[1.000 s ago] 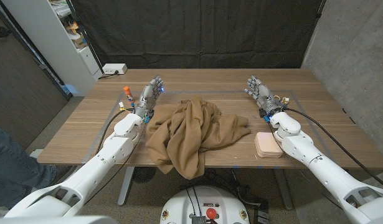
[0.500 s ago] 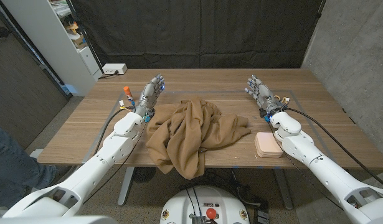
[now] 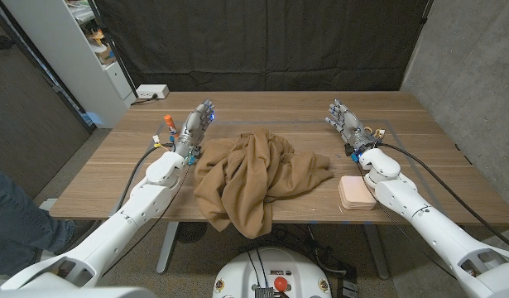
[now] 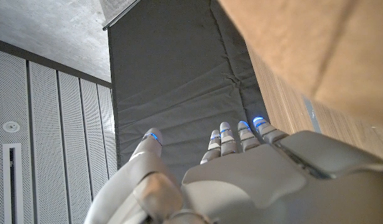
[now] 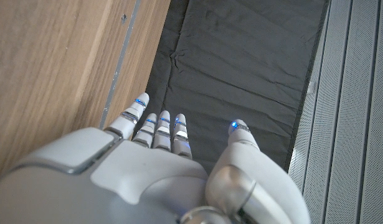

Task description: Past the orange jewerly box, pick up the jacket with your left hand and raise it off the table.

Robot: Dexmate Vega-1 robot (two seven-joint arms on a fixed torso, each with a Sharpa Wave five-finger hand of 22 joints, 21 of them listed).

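Jacket (image 3: pixel 258 175), tan and soft, lies crumpled in deep folds at the middle of my wooden table (image 3: pixel 287 112), one fold drooping over the near edge. Just right of it near that edge sits the jewelry box (image 3: pixel 356 192), a pale peach, rounded, flat square, close beside my right forearm.

Further out, my left hand (image 3: pixel 196 128) hovers just beside the jacket's left edge, fingers stretched forward and a little apart, holding nothing, and I cannot tell if it touches the cloth. In the left wrist view that hand (image 4: pixel 241 174) shows its smooth grey back, fingertips glowing blue, the tan cloth (image 4: pixel 316 43) close alongside and the wood grain running past.

My right hand (image 3: pixel 343 120) stands further out on the right, well apart from the jacket, fingers extended and spread, empty. The right wrist view shows the same hand (image 5: pixel 147 168) over bare planks.

Just left of my left hand, a small orange-capped marker (image 3: pixel 170 122) lies on the table.

Against a second ago, my left hand has shifted slightly leftward, away from the jacket; jacket, box and right hand are unchanged.
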